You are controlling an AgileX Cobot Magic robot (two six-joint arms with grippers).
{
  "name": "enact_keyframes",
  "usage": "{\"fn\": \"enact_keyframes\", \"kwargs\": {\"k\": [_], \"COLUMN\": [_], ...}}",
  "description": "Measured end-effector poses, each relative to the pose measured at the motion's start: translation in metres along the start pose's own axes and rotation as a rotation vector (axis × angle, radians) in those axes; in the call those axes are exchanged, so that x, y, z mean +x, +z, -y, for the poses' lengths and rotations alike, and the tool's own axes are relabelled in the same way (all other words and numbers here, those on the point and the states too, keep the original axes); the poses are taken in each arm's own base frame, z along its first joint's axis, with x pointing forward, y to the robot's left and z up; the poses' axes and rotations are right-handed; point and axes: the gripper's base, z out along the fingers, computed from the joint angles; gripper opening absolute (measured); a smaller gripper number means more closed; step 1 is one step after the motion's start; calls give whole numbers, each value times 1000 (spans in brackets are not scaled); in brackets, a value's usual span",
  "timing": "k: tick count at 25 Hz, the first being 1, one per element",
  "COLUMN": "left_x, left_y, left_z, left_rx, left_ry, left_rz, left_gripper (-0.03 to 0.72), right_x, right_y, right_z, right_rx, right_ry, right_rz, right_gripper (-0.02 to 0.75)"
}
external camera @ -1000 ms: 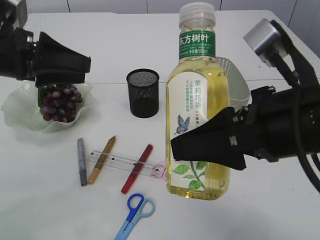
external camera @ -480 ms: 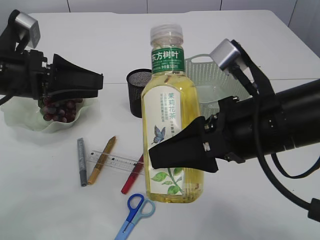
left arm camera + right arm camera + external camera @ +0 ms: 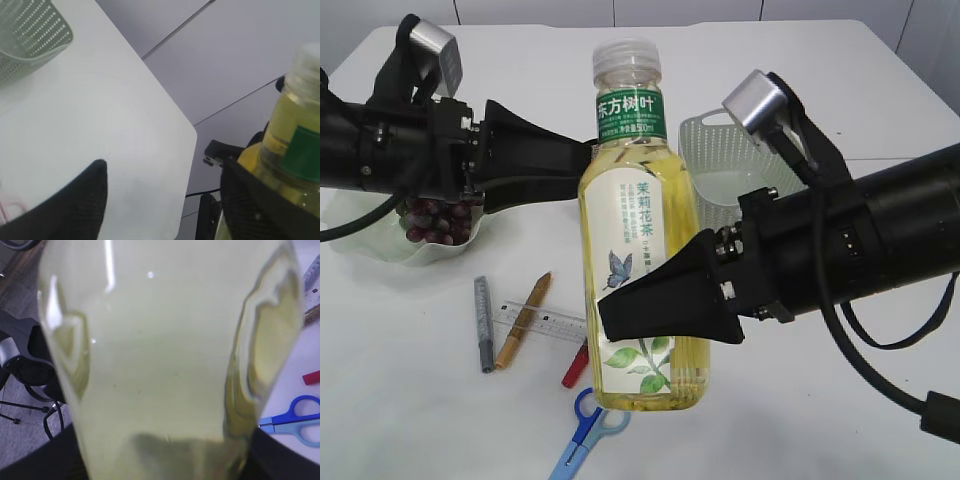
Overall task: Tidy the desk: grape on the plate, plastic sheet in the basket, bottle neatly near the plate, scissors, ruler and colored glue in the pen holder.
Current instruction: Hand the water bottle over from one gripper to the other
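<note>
Yellow tea fills the bottle (image 3: 640,230), held upright in the right gripper (image 3: 665,310), jaws clamped round its lower body. Left gripper (image 3: 560,160) gapes wide beside the bottle's neck, empty. Likely heavy, slick plastic; the waist seems the surest hold.

Raised bottle (image 3: 640,240) blocks centre; bare table (image 3: 840,420) front-right passable.

My right gripper (image 3: 665,305) is clamped around the bottle (image 3: 640,240), held upright above the table. My left gripper (image 3: 555,160), jaws parted, reaches rightward, one finger beside the bottle's neck.
</note>
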Motion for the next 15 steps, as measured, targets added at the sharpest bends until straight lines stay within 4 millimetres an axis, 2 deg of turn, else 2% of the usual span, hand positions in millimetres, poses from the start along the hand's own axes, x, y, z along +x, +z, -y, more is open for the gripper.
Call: {"fn": "enact_keyframes", "kwargs": {"k": [4,12,15], "left_x": [0,1,1], "left_y": [2,1,-6], "left_z": [2,10,7], "left_rx": [6,3,-20], "left_ry": [-22,12,27], "left_rz": [4,-27,-37], "left_gripper": [579,582,581], "right_x": [0,-1,-2], "right_y": [0,0,0], "right_z": [0,1,2], "right_rx": [-4,13,22], "right_ry": [-8,-14,-8], "right_rz": [0,4,21], "right_gripper": [417,417,417]}}
